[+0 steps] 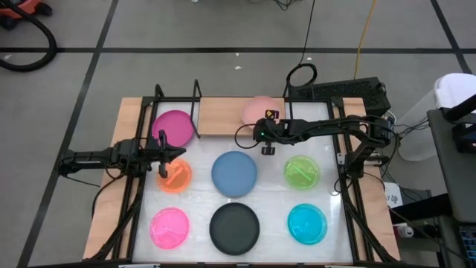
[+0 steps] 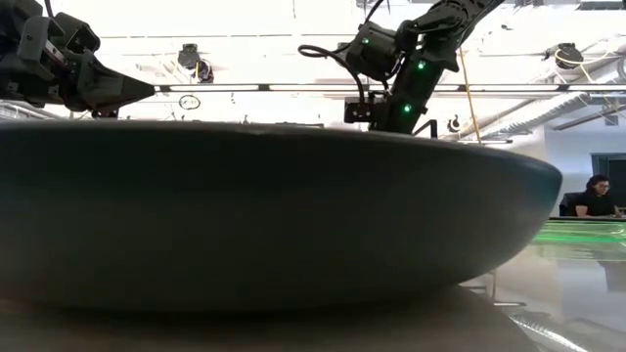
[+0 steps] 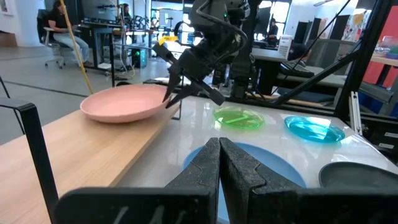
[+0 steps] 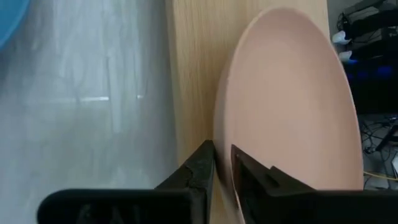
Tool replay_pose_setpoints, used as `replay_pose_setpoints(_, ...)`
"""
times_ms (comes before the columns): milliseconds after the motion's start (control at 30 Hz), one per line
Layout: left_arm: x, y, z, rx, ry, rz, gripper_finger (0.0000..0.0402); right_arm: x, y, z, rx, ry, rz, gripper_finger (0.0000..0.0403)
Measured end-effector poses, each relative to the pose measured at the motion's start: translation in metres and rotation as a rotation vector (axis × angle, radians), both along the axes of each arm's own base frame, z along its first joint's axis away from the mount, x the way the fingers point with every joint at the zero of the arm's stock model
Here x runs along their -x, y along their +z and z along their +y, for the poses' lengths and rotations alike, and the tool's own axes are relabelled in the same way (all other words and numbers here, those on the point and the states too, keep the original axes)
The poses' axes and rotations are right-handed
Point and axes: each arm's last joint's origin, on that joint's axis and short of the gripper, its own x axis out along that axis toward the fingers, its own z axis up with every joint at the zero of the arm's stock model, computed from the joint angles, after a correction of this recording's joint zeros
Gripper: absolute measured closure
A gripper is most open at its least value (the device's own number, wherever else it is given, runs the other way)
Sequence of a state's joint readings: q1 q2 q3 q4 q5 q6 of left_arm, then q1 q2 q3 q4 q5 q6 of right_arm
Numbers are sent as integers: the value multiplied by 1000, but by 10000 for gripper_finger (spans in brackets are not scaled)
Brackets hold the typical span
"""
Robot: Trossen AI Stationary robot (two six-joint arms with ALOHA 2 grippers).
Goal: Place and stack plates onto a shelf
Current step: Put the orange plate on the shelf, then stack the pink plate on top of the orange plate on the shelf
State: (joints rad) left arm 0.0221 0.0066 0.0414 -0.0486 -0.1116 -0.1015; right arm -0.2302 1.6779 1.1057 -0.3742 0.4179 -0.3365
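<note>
**Right gripper pinching pale pink plate on shelf, left gripper shut over orange plate**

White table (image 1: 260, 195) carries seven plates, six of them in two rows. Wooden shelf (image 1: 219, 115) runs along the table's far edge, between black wire uprights.

Magenta plate on table at the far-left corner, pale pink plate (image 1: 257, 109) on shelf toward the right end, well apart from each other, not stacked.

Plates on table, far row: orange plate (image 1: 173, 177) left, blue plate (image 1: 234, 173) middle, green plate (image 1: 303, 172) right. Near row: hot pink plate (image 1: 169, 228) left, black plate (image 1: 234, 228) middle, cyan plate (image 1: 307, 224) right. All lie flat and apart. Black plate fills most of the low view.

Right arm reaches in from the right across the shelf's front edge. Right gripper (image 4: 221, 163) has its fingers closed on the pale pink plate's rim, one finger either side of the edge; plate rests on the shelf board.

Left arm comes in from the left. Left gripper (image 3: 219, 163) is over the orange plate's far part, fingers pressed together with nothing between them; contact with the plate cannot be told.

People sit at desks in the room behind.
</note>
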Motion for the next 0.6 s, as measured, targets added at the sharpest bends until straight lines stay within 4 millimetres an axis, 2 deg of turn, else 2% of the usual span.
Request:
replay_pose_setpoints(267, 0, 0, 0, 0, 0, 0, 389, 1, -1, 1, -8, -4, 7, 320)
replay_pose_setpoints(433, 0, 0, 0, 0, 0, 0, 389, -2, 2, 10, -5, 26, -12, 308)
replay_pose_setpoints(500, 0, 0, 0, 0, 0, 0, 389, -1, 8, 16, 8, 48, -24, 307)
replay_pose_setpoints(600, 0, 0, 0, 0, 0, 0, 389, 6, 30, 26, 53, 51, -74, 310)
